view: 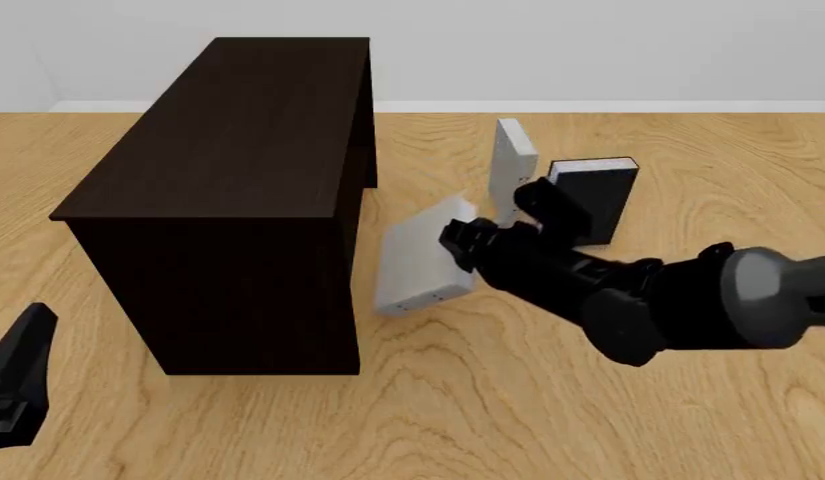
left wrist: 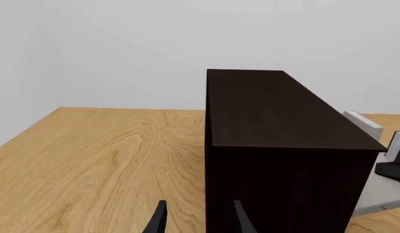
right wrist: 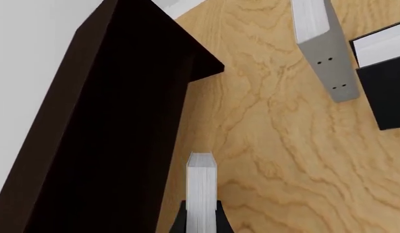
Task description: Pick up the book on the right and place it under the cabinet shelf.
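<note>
The right gripper [view: 455, 247] is clamped on the grey book [view: 422, 255], tilted just beside the cabinet [view: 239, 180] near the table's [view: 519, 400] middle. Its edge could strike the cabinet wall and twist loose.

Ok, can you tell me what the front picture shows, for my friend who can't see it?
The right claw holds a light grey book tilted in the air beside a big dark brown cabinet on a wooden table. Behind it stand another grey book and a black book.
</note>
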